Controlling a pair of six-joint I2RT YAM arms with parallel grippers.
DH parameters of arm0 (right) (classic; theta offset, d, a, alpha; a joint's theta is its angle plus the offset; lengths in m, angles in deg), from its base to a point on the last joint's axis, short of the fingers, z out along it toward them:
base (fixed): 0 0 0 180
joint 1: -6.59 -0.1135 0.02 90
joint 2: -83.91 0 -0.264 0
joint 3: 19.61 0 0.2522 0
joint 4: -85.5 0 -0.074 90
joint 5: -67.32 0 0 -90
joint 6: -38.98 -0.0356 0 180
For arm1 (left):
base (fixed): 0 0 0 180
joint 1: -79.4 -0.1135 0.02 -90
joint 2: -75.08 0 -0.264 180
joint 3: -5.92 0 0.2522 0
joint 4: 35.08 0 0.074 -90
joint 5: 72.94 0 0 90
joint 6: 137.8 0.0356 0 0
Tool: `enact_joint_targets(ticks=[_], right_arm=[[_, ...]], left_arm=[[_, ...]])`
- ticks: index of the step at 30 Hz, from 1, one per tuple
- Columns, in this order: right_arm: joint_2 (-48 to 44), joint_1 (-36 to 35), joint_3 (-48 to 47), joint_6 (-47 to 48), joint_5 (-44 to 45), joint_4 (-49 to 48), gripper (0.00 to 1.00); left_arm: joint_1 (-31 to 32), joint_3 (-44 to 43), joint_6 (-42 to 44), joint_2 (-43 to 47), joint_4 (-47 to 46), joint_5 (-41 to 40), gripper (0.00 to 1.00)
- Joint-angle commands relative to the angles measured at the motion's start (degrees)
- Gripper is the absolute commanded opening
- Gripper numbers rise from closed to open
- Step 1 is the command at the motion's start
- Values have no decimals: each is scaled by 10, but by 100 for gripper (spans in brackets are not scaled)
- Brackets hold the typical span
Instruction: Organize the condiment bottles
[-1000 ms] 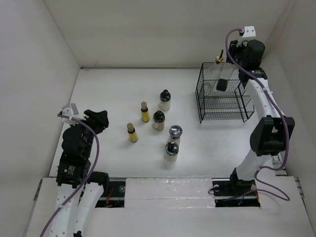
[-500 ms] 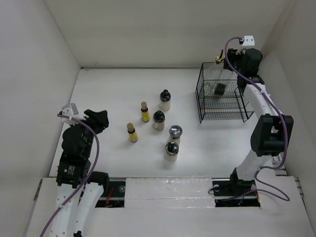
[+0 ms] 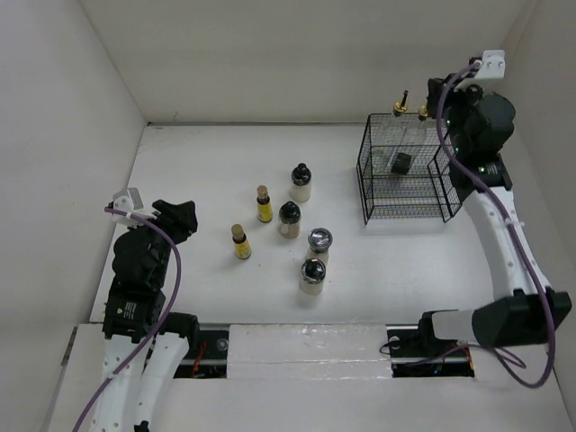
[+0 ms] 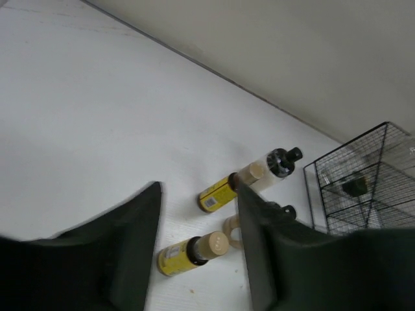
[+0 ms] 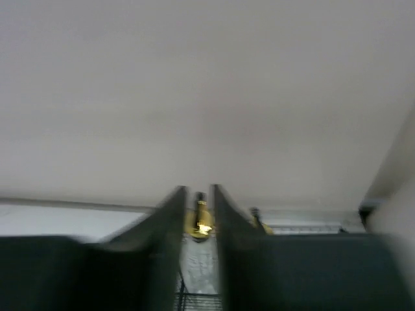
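Six condiment bottles stand mid-table: two yellow bottles, two cream jars with black lids and two with silvery lids. Two clear cruets with gold spouts stand at the back of the black wire basket. My right gripper is raised just right of them, its jaws a narrow gap apart; in the blurred right wrist view a gold spout shows beyond the gripper. My left gripper is open and empty at the left; it frames a yellow bottle.
A small dark object lies inside the basket. White walls close in the table at the back and on both sides. In the left wrist view the basket is at the right, past a second yellow bottle and a jar.
My right gripper has drawn back up and to the right from the basket's back corner. A second gold-spouted cruet now stands there beside the first. The left arm has not moved.
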Motion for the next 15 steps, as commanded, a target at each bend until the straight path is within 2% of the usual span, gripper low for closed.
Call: enact_joint_targets(ticks=[1, 2, 4, 7, 9, 11, 12, 14, 15], right_arm=[[-60, -76, 58, -16, -47, -8, 11], [-66, -99, 72, -21, -75, -8, 5], [-66, -182, 108, -21, -83, -2, 0], [-53, -286, 133, -3, -48, 28, 2], [-36, -323, 145, 15, -6, 57, 24], [-31, -362, 162, 21, 26, 83, 48], [-25, -370, 168, 21, 36, 91, 65], [-16, -378, 174, 21, 23, 97, 75], [4, -385, 174, 27, 12, 109, 75]], left_arm=[[-2, -6, 7, -3, -28, 9, 45], [-2, -6, 7, -3, -28, 15, 30], [-2, -6, 12, 3, -28, 15, 19], [-2, -6, 12, 3, -28, 15, 17], [-2, -6, 12, 3, -28, 15, 23], [-2, -6, 12, 3, -28, 15, 35], [-2, -6, 12, 3, -28, 15, 37], [-2, -6, 12, 3, -28, 20, 40], [-2, -6, 12, 3, -28, 26, 42]])
